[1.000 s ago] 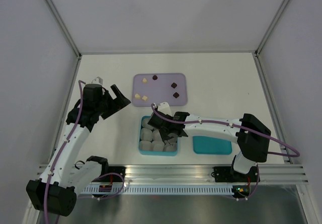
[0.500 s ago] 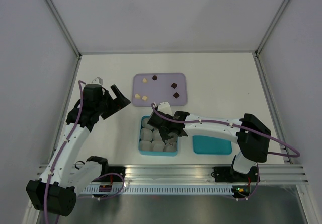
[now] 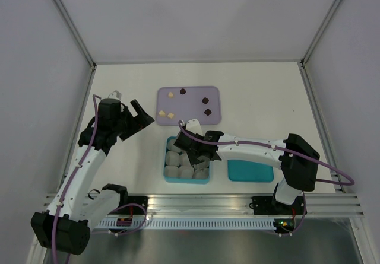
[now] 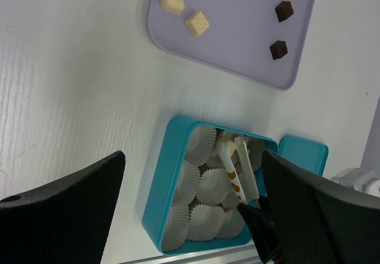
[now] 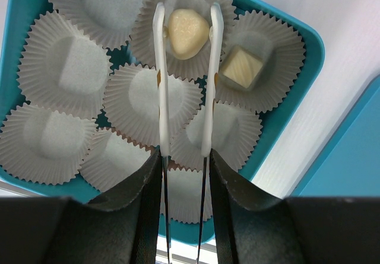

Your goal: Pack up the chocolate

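Three cream (image 3: 170, 94) and three dark (image 3: 205, 100) chocolate pieces lie on the lavender tray (image 3: 193, 118). My right gripper (image 3: 199, 148) is shut on white tongs (image 5: 161, 98) over the teal box (image 3: 168, 157) of white paper cups. The tong tips stand on either side of a cream chocolate (image 5: 187, 31) sitting in a cup; whether they squeeze it I cannot tell. A square cream chocolate (image 5: 241, 67) sits in the neighbouring cup. My left gripper (image 3: 142, 117) is open and empty above the table, left of the tray. Its view shows two cream (image 4: 197, 23) and two dark (image 4: 278, 50) pieces.
A teal lid (image 3: 250, 171) lies right of the box, under my right arm. White walls and metal posts close in the table on three sides. A metal rail runs along the near edge.
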Robot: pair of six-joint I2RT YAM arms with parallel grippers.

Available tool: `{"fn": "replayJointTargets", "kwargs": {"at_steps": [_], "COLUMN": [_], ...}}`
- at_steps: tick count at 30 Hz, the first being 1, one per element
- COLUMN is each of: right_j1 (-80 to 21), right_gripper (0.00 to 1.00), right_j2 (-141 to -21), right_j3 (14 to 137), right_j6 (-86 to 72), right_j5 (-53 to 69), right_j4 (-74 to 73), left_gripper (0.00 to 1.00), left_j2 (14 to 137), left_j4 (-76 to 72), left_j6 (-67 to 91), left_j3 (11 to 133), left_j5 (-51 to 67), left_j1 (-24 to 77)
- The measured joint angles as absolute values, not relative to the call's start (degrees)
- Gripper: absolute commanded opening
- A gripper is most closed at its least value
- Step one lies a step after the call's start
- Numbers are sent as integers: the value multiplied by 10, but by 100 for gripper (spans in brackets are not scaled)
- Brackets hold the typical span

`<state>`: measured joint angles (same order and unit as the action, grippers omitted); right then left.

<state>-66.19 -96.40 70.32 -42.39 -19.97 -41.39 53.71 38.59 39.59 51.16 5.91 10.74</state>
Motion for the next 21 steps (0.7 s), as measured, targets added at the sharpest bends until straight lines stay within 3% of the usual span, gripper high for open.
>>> {"fn": "replayJointTargets", "kwargs": {"at_steps": [21], "right_j1": [-662], "right_gripper": [43], "right_j2": [-964], "right_j3": [703], "right_j6": [-429], "right_j5": [-200], "right_j4": [-414], "left_gripper": [100], "left_j2": [537], "left_j4": [386], "left_j6": [396], "left_j3": [512], "left_j5": [59], "left_j1": [107]}}
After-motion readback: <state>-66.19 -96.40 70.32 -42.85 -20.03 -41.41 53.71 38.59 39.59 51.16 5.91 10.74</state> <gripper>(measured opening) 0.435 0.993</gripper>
